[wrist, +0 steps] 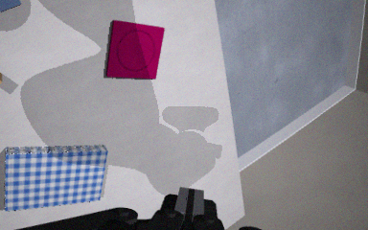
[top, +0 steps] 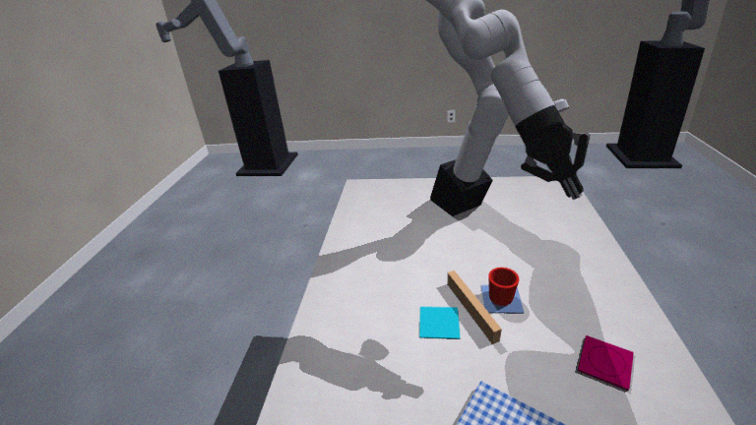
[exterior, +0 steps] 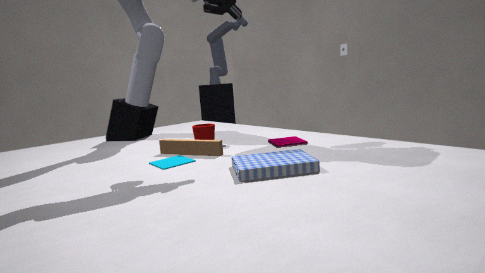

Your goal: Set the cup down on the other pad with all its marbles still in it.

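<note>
- At the left of the top view we see the cyan pad (top: pixel 439 322) lying flat on the white table (top: pixel 362 286), with nothing on it.
- Just beside it, to the right, lies the wooden rail (top: pixel 473 306), between the two pads.
- Right of the rail stands the red cup (top: pixel 503 284), upright, on the blue-grey pad (top: pixel 514 304); we cannot see inside it for marbles.
- Above and far from the cup hangs the gripper (top: pixel 574 189), high over the far right part of the table; its jaws are together and hold nothing.
- Further right lies the magenta square (top: pixel 605 362), well apart from the cup.
- At the near edge we see the blue checked block (top: pixel 501 406).
</note>
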`<state>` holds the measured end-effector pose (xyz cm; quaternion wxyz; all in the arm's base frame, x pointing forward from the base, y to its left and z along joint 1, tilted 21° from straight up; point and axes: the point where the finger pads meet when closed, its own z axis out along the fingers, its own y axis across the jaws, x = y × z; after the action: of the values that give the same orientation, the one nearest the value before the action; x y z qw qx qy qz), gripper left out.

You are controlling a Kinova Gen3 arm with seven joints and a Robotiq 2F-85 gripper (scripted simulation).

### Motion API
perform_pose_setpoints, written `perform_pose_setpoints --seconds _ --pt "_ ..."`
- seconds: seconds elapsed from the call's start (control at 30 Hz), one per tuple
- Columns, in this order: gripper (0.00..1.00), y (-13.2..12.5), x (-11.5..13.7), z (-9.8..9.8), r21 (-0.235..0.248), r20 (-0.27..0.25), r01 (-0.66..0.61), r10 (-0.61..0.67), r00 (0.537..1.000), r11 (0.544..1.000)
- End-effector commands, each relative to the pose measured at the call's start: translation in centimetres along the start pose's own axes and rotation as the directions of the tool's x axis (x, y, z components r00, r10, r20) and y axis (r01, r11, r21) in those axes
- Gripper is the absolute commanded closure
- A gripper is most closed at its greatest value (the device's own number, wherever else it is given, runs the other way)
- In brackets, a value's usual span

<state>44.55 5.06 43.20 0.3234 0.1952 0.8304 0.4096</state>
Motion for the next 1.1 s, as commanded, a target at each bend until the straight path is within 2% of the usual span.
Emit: perform_pose_setpoints --seconds 0.0,0.1,0.13,0.4,0.43,0.7,0.73,1.03,1.07 --pt "1.0 0.1 0.3 0.4 0.002 -0.006 -0.009 0.009 1.0 1.0" --pt "1.0 0.1 0.3 0.4 0.002 -0.006 -0.009 0.009 1.0 1.0" --pt "1.0 -1.0 0.7 1.2 0.029 -0.016 -0.042 0.042 0.999 0.999" --pt "1.0 -1.0 0.7 1.2 0.029 -0.016 -0.042 0.042 0.999 0.999" --pt "1.0 -2.1 1.1 1.9 0.056 -0.025 -0.074 0.075 0.997 0.996" --pt "1.0 -2.1 1.1 1.9 0.056 -0.025 -0.074 0.075 0.997 0.996" --pt "1.0 -3.3 1.4 2.6 0.084 -0.032 -0.104 0.107 0.994 0.991" --pt "1.0 -3.3 1.4 2.6 0.084 -0.032 -0.104 0.107 0.994 0.991" --pt "1.0 -4.3 1.9 3.3 0.111 -0.037 -0.133 0.137 0.99 0.985"
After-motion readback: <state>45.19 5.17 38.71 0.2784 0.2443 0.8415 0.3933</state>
